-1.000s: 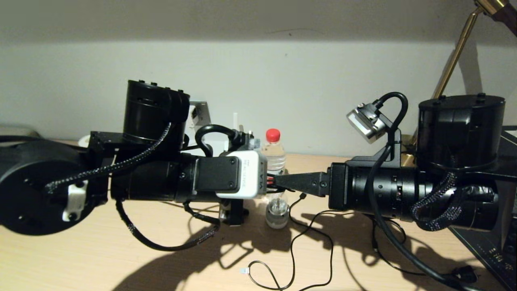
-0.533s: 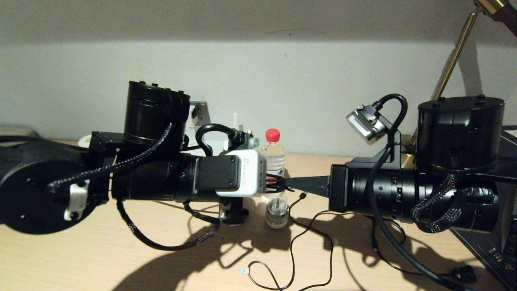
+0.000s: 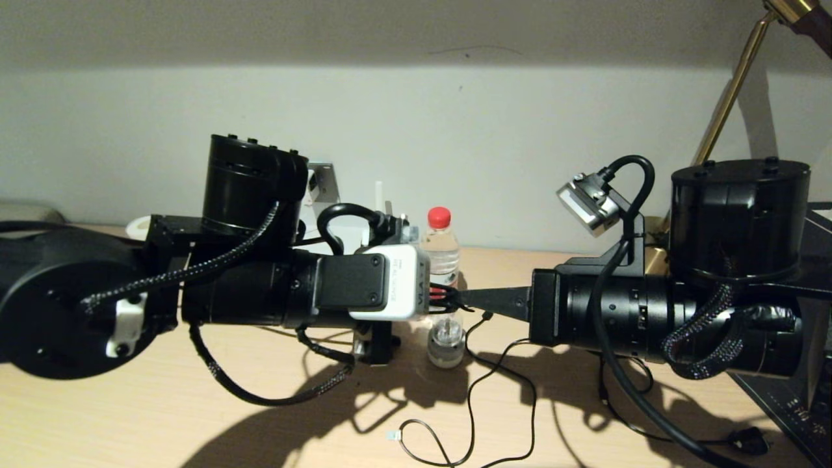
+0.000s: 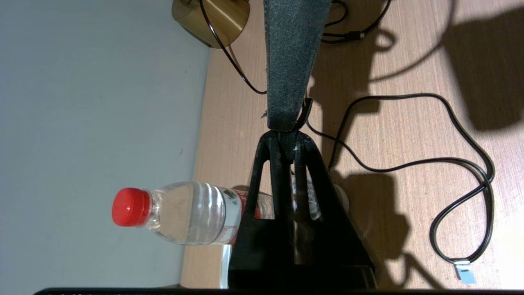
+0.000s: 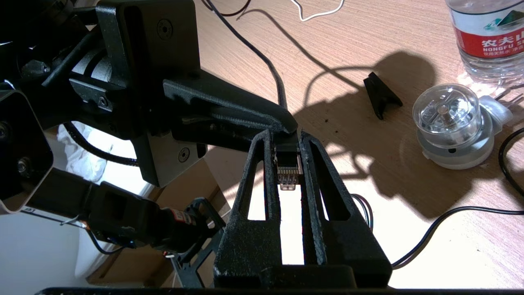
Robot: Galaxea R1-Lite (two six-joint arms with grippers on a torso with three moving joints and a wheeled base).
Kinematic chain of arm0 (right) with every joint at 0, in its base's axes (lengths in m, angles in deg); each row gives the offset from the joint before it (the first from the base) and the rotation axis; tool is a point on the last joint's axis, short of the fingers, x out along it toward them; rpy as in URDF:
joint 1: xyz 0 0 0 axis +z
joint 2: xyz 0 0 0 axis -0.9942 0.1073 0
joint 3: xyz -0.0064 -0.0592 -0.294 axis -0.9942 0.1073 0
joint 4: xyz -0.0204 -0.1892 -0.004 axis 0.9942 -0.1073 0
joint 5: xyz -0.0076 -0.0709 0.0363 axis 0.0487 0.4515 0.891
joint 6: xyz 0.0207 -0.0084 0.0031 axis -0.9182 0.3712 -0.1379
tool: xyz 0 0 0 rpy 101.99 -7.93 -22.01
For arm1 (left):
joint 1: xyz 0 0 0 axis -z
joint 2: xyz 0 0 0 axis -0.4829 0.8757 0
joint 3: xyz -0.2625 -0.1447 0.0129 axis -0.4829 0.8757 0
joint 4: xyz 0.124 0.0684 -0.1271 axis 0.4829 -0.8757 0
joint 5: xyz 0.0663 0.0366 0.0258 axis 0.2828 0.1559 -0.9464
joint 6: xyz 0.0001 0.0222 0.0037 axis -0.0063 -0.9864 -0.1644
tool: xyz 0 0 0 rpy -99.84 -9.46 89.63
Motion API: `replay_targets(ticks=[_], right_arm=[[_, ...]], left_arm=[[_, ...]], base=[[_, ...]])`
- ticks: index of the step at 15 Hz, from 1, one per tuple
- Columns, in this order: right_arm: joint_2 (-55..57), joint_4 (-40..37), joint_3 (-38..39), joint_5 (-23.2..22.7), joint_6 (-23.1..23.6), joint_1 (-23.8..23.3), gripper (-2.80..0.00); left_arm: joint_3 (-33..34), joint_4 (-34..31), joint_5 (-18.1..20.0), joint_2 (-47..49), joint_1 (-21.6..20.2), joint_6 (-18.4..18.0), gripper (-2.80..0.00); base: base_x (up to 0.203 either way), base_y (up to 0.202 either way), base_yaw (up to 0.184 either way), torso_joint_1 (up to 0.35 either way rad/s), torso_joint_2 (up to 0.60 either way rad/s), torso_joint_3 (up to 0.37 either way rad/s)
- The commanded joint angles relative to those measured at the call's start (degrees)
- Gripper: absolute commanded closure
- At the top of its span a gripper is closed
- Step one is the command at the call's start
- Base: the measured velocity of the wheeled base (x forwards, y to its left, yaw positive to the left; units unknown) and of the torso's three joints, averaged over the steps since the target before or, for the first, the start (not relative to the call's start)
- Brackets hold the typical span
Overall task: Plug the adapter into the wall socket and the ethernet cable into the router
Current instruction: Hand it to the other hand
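Right jaws: my right gripper (image 5: 286,137) is clamped on the clear plug of the ethernet cable (image 5: 287,174), one finger on each side face.
Left jaws: my left gripper (image 4: 282,137) meets the right one tip to tip in mid-air. Its fingers are drawn tight together on the plug's boot end, turned crosswise to the right pair.
Plug's axis: it lies along my right fingers, running left to right in the scene. The gold contacts point right, back toward my right wrist, and the boot points left.
Rest of the cable: it runs left from the tips, past my left gripper.
Router: far and left of the meeting point, almost wholly hidden behind my left arm. I see only a white stick antenna (image 3: 378,194).
Wall socket: the grey plate (image 3: 323,185) is on the far wall, left of the antenna.
Nearer arm: the left, I judge. The contacts face away from the router, so the plug will need turning.
Adapter: not made out; only a thin white cord (image 5: 315,14) shows.
In the way: a water bottle (image 3: 441,250) and a round clear dish (image 3: 446,338) stand just behind and below the tips. My left arm's own bulk covers the port side.
Off right: a brass lamp (image 3: 734,84) and a black mains plug (image 3: 747,442).
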Motion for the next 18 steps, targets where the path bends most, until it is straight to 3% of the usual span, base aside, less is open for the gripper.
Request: replay_targets(ticks=[1,6,8,11,15,18], right_arm=[[0.1,0.2,0.0,-0.2,-0.2,0.0,0.0],[-0.2,0.2,0.4,0.0,-2.2,-0.6,0.0],[-0.8,0.2,0.3,0.6,-3.8,-1.4,0.0],[-1.8,0.0,-1.5,1.0,-10.8,-1.8,0.0],[0.0,-4.9,-6.8,-0.3,-24.5,-3.2,0.0],[0.8,-10.4,-10.5,-10.0,-33.6,-6.0,0.0]], left_arm=[[0.0,0.1,0.1,0.1,0.1,-0.3,-2.8],[1.1,0.5,-0.1,-2.6,-0.1,-0.3,-2.8],[3.1,0.4,-0.4,-4.8,-2.1,-0.3,-2.8],[5.3,1.0,2.1,-6.7,-8.6,-0.4,-2.8],[10.7,13.9,8.6,-7.1,-10.4,-0.4,-2.8],[14.8,24.5,11.3,-5.4,-9.9,-0.5,-2.8]], base=[[0.0,0.0,0.0,0.0,0.0,0.0],[0.0,0.0,0.0,0.0,0.0,0.0],[0.0,0.0,0.0,0.0,0.0,0.0],[0.0,0.0,0.0,0.0,0.0,0.0],[0.0,0.0,0.0,0.0,0.0,0.0],[0.0,0.0,0.0,0.0,0.0,0.0]])
